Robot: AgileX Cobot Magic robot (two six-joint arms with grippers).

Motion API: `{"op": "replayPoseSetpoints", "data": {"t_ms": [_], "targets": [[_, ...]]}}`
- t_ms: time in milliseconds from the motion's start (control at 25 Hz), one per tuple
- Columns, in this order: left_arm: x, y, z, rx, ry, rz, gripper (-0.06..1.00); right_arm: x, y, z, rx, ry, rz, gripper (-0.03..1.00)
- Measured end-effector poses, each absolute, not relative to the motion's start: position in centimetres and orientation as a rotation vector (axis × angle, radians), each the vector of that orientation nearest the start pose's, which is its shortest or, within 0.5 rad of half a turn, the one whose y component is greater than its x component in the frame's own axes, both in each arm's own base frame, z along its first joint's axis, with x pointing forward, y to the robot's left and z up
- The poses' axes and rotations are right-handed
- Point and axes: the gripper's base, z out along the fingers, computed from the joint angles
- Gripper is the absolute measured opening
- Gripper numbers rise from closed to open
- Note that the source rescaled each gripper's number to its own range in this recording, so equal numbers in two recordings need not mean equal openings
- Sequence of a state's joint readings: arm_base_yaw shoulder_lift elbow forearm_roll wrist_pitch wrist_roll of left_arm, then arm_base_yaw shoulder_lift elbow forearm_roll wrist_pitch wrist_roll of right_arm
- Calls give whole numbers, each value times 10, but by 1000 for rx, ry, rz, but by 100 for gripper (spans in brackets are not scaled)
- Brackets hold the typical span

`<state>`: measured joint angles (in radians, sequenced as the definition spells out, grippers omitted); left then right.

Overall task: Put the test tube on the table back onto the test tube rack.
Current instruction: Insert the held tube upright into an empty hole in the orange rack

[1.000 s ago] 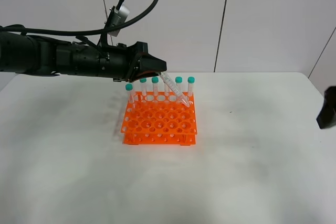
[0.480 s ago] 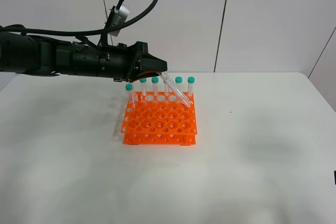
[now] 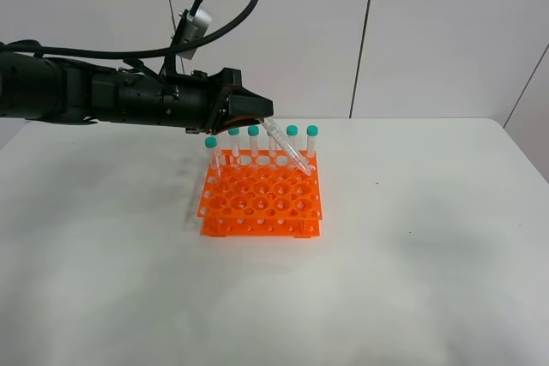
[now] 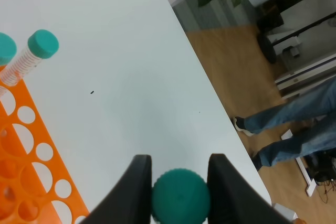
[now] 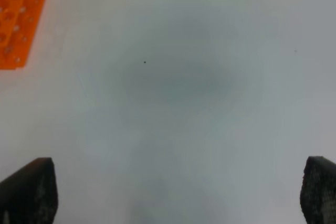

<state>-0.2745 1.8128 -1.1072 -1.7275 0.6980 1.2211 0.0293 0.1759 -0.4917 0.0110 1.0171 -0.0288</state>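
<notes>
My left gripper (image 3: pixel 260 118) reaches in from the left and is shut on the teal cap of the test tube (image 3: pixel 287 148). The tube hangs tilted, its pointed tip down at the back right part of the orange test tube rack (image 3: pixel 262 199). I cannot tell whether the tip is inside a hole. In the left wrist view the teal cap (image 4: pixel 181 195) sits between the dark fingers (image 4: pixel 137 187). My right gripper (image 5: pixel 173 192) is wide open and empty above the bare white table (image 5: pixel 173 87). It is out of the exterior high view.
Several other teal-capped tubes (image 3: pixel 254 141) stand upright in the rack's back row; two show in the left wrist view (image 4: pixel 37 51). A corner of the rack (image 5: pixel 18 19) shows in the right wrist view. The table's edge (image 4: pixel 210 93) drops to a wooden floor, where a person's legs (image 4: pixel 294 129) stand.
The right gripper has drawn back out of the right edge of the exterior high view. The left arm and its tube have not visibly moved.
</notes>
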Motion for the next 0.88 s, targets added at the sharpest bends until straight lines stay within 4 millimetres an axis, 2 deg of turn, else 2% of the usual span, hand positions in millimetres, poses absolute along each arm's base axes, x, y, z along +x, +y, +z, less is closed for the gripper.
{"op": "replayPoseSetpoints", "data": {"t_ms": [280,880], "targets": [[354,-160,228,163,2153,-1211,0,-2,1,278,-59,2009,13,100],[353,-161,229,174,2148,-1231,0,-3,1,278,-56,2003,21,100]]}}
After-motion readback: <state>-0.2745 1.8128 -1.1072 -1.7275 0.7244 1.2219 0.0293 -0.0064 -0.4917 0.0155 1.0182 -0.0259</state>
